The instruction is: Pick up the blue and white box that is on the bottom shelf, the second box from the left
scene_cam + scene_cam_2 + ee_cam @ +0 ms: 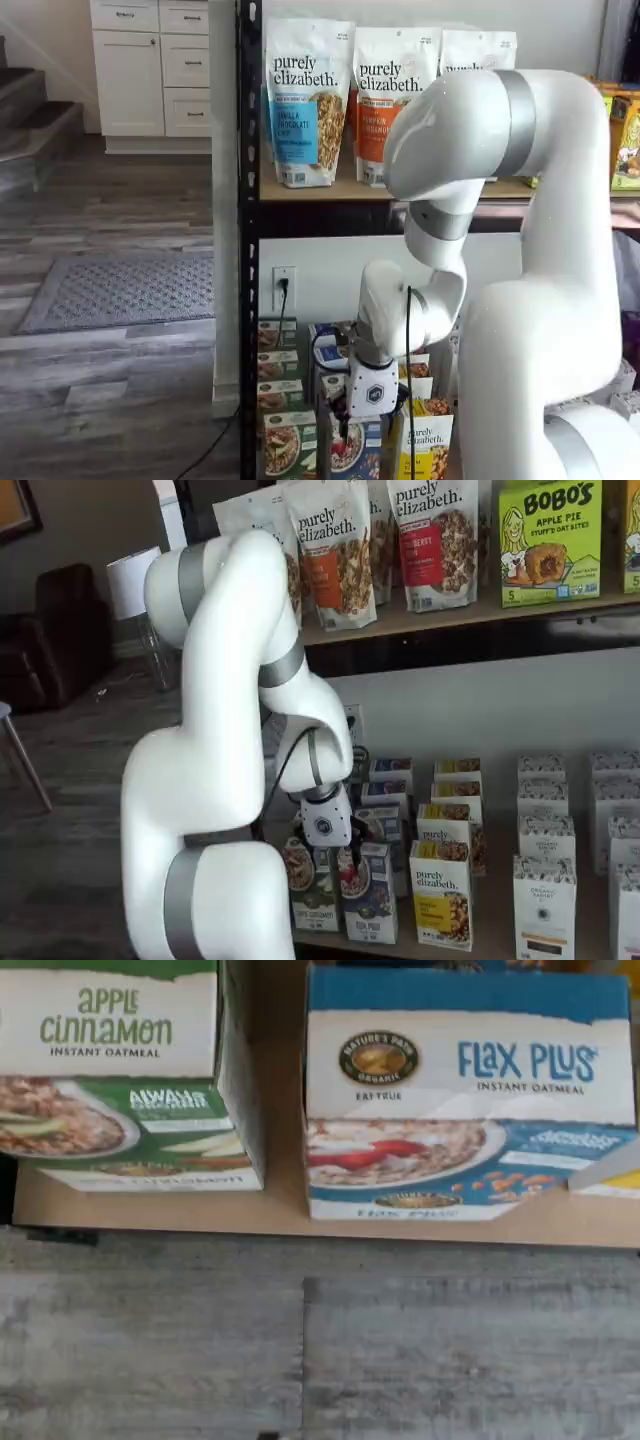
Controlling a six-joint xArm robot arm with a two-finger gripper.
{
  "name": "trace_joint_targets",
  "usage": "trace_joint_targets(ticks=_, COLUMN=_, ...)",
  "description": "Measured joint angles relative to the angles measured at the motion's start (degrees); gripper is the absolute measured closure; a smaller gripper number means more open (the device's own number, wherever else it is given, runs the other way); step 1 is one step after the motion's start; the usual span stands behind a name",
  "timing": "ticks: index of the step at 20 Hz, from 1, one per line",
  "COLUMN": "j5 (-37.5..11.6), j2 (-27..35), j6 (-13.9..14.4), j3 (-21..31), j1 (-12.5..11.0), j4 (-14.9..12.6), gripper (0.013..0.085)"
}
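The blue box [372,892] is standing upright at the front of the bottom shelf [480,948], between the green box [312,895] and the yellow box [441,895]. The gripper [346,864] is hanging in front of it, out past the shelf's edge, fingers pointing down; their spread I cannot tell. The box's long axis is running vertically, behind the gripper

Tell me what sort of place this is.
Probably a room in a home fitted out as a mock shop: a black metal rack stocked with granola bags and rows of cereal boxes, yet white kitchen cabinets and a rug sit beside it.
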Motion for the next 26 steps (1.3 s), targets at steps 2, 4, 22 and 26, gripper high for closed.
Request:
trace_joint_targets(ticks=2, j5=-0.6, j2=1.2, j6=0.7, j3=-0.9, j1=-0.1, j4=-0.8, gripper=0.0130)
trace_joint_targets(ticks=4, j5=-0.8, j2=2.1, j6=1.7, j3=-1.8, j1=-0.2, j4=-1.9, gripper=0.0130)
trace_joint_targets(ticks=22, j5=-2.3, j2=7.2, j6=2.9, j3=-7.4, j1=-1.8, j4=-4.8, gripper=0.0130)
trace_joint_targets(ticks=26, j5=-2.5, j2=7.9, j6=4.0, j3=-8.5, j1=-2.2, j4=-6.2, gripper=0.0130)
